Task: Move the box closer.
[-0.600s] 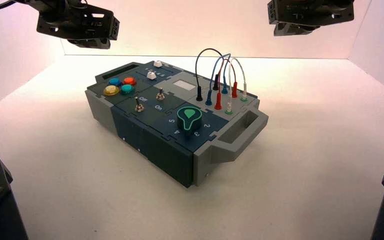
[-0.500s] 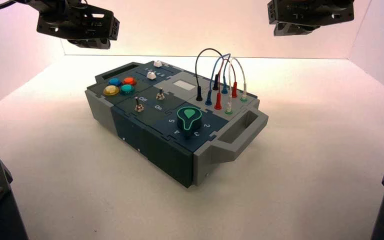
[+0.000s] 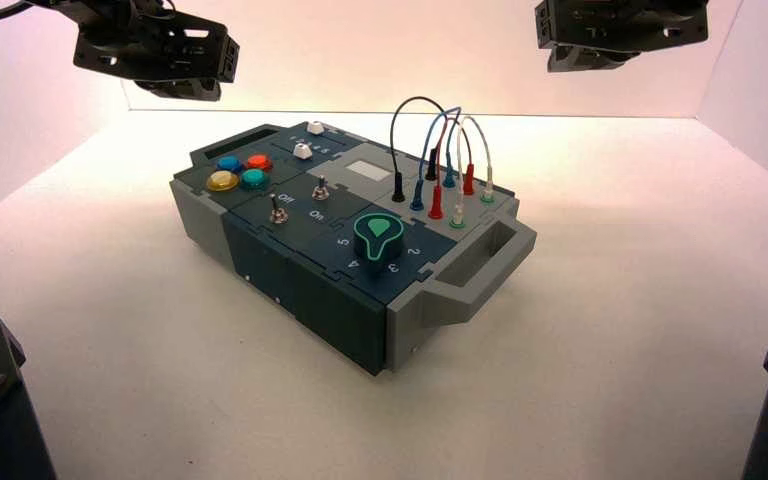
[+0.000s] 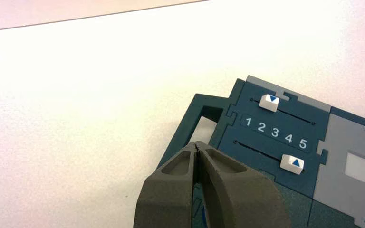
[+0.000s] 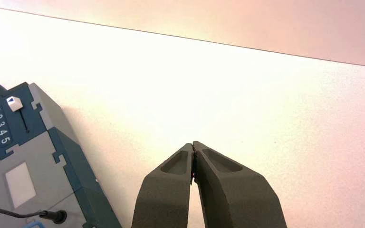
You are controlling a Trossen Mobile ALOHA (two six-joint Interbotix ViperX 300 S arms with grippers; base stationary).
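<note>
Both grippers are pinched shut, left gripper (image 4: 196, 144) hanging up on the left, right gripper (image 5: 193, 144) up on the right.

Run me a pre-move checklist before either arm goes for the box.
1. Left end effector shut, nothing between its fingertips: ok.
2. Right end effector shut, nothing between its fingertips: ok.
3. Box square to the robot: not ok, it stands turned.
4. Grey end handle unobstructed: ok.
5. Plug wires clear of both arms: ok, though they loop up above the panel.
6. Box light enough to drag: cannot tell.
</note>
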